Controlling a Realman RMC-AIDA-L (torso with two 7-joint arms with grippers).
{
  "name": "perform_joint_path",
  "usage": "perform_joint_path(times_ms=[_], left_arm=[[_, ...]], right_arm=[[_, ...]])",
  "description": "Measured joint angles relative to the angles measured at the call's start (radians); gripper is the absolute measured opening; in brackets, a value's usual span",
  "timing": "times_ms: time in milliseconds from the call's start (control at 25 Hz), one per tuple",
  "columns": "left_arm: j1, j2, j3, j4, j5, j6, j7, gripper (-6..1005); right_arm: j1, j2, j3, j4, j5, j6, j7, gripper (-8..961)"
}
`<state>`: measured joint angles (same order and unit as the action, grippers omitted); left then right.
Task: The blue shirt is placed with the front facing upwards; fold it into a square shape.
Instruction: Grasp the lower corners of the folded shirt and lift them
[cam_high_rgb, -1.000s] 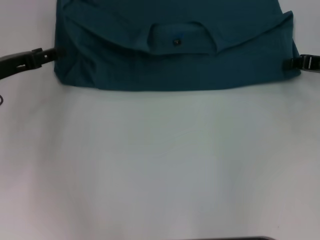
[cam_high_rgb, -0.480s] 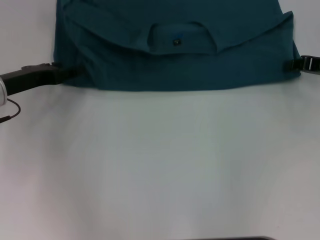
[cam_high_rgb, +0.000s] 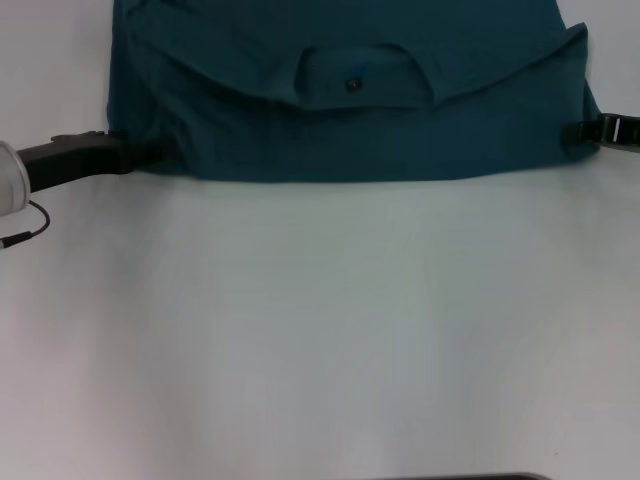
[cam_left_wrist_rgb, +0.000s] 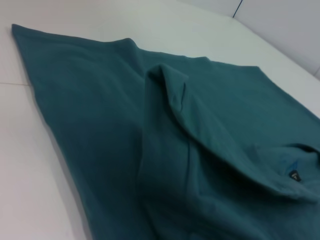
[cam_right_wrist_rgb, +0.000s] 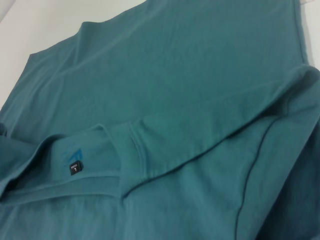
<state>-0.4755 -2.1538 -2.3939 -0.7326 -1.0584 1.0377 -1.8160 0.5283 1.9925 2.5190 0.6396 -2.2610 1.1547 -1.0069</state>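
A: Left side first. What's the left claw (cam_high_rgb: 150, 153) doing?

B: In the head view it comes in low from the left edge, tips pushed into the near-left corner of the blue shirt (cam_high_rgb: 350, 120). The tips are buried in the cloth, so I can't tell how far open it is or whether it has a grip.

A: Left wrist view any help?

B: No fingers in it. It shows what the head view doesn't: the folded-over layer standing up in a ridge, the lower layer flat on the white worktop (cam_left_wrist_rgb: 30, 150), and the small black label (cam_left_wrist_rgb: 295, 176) at the collar.

A: Where's the shirt overall?

B: On the far half of the worktop, spanning most of the width, near edge straight. Plain side is up and no lettering shows. The collar (cam_high_rgb: 358, 75) sits mid-width with the label as a dark dot. The near half of the worktop is bare white.

A: Right side?

B: The right claw (cam_high_rgb: 585, 130) is at the shirt's near-right corner, touching the edge. Only a dark stub shows at the frame edge, so I can't tell if it is open or closed.

A: Right wrist view?

B: Again no fingers. It is close enough to read an "L" on the label, and it shows the ribbed collar band and the hem seam of the folded flap. The head view resolves neither.
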Motion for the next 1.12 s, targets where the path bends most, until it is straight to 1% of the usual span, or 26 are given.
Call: perform_joint_path(times_ms=[240,480,1000,1120], left_arm=[[-0.011,-0.004,0.03,0.011,0.0,-0.045,0.0,798],[-0.021,-0.004,0.045,0.03,0.0,-0.08,0.0,799],[-0.023,-0.004,0.047,0.03,0.015,-0.084,0.0,792],[-0.023,-0.004,0.047,0.03,0.021,-0.083,0.0,776]], right_arm=[[0.002,0.0,0.0,0.0,0.0,0.0,0.001,59],[0.005,0.0,0.0,0.0,0.0,0.0,0.001,62],[0.009,0.0,0.0,0.0,0.0,-0.003,0.002,68],[0.009,0.0,0.0,0.0,0.0,-0.003,0.002,69]])
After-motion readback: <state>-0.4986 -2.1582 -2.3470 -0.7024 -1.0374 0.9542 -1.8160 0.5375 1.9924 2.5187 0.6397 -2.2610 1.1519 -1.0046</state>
